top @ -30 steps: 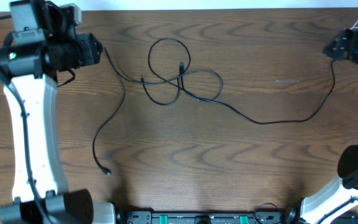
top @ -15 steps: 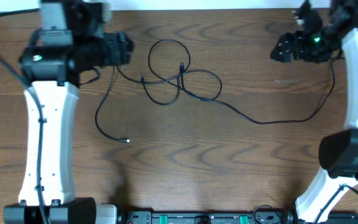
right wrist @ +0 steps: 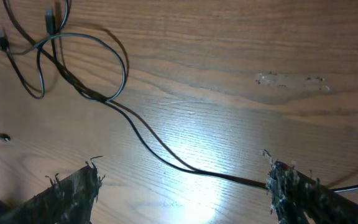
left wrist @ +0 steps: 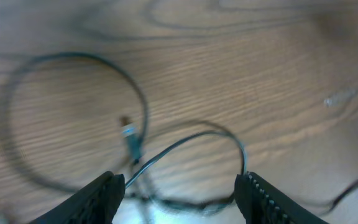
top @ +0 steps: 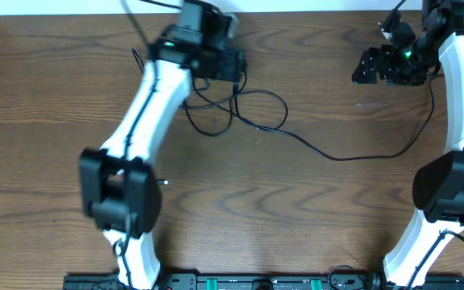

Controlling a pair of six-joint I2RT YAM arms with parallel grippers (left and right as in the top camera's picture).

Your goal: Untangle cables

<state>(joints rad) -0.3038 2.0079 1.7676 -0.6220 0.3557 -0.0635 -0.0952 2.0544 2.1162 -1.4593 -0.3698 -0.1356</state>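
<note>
This is a robotics lab bench. A white left arm (top: 147,105) and right arm (top: 457,80) stand at the wood-grain table's (top: 361,209) near edge, a black electronics rail (top: 256,283) between their bases.

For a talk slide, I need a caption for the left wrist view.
Left gripper, jaws open, hovers over looped black cables and a small plug end on the wooden table.
</note>
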